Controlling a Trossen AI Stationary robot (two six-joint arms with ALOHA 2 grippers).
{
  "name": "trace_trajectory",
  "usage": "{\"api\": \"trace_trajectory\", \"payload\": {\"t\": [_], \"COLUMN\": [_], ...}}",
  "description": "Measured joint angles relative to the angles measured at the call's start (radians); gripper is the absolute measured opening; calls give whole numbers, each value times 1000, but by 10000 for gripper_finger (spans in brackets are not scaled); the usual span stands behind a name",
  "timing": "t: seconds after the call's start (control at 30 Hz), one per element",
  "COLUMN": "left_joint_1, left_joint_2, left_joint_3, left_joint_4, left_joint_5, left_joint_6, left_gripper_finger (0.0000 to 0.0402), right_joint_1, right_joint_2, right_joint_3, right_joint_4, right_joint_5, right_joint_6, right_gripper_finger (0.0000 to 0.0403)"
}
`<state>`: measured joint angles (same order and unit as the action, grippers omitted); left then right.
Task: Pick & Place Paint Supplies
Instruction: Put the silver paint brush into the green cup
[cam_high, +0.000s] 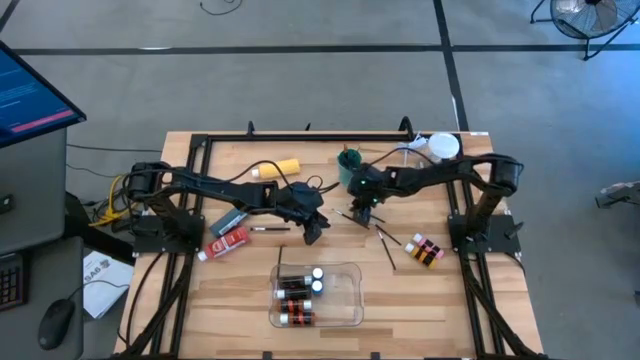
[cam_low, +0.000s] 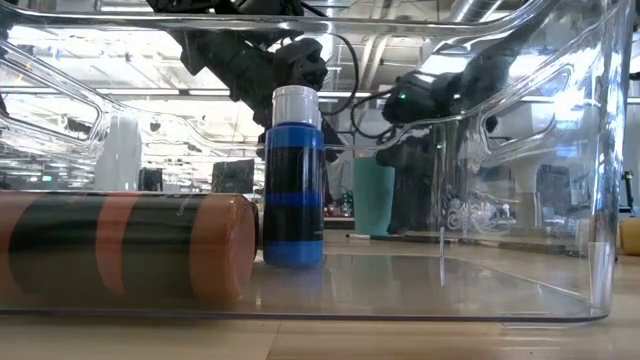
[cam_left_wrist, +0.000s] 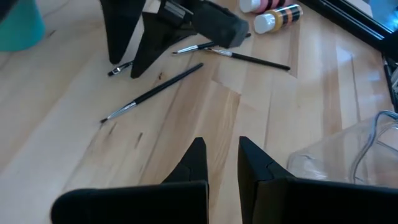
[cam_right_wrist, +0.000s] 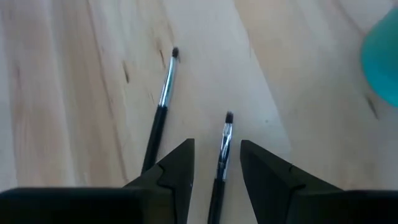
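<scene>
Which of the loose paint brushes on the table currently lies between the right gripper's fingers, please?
The brush whose bristle tip pokes out between the right gripper fingers; the other brush lies outside them.

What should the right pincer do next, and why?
Probably close. The right pincer is open and straddles a thin paint brush lying on the table, with a second brush just outside; closing should grip the one between.

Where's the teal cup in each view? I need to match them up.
High view: teal cup, upper middle.
Low view: cup behind the clear tray wall, right of centre.
Left wrist view: cup, top-left corner.
Right wrist view: cup, right edge.
Shared landmark: right gripper beside it.
</scene>
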<state>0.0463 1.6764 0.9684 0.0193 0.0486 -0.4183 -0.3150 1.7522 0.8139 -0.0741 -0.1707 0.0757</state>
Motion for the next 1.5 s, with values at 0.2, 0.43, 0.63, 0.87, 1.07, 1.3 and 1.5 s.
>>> {"api": "trace_trajectory", "payload": {"t": [0.2, 0.43, 0.63, 0.87, 1.07, 1.3, 1.5], "left_joint_1": [-1, -1, 0, 0, 0, 0, 0], "left_joint_2": [0, 0, 0, 0, 0, 0, 0], "left_joint_3": [0, 0, 0, 0, 0, -1, -1], "left_joint_4": [0, 0, 0, 0, 0, 1, 2], "left_joint_5": [3, 8, 8, 8, 2, -5, -5], "left_joint_6": [0, 2, 2, 3, 3, 2, 2], "left_gripper_finger": [2, 2, 2, 2, 2, 2, 2], "right_joint_1": [0, 0, 0, 0, -12, -20, -19], "right_joint_2": [55, 67, 64, 62, 46, 37, 36], "right_joint_3": [70, 88, 90, 88, 83, 81, 81], "right_joint_4": [2, -38, -95, -101, -103, -106, -105], "right_joint_5": [0, 1, 1, 1, 4, 8, 12], "right_joint_6": [-5, -8, -8, -8, -7, -12, -15], "right_gripper_finger": [124, 124, 124, 124, 124, 124, 124]}}
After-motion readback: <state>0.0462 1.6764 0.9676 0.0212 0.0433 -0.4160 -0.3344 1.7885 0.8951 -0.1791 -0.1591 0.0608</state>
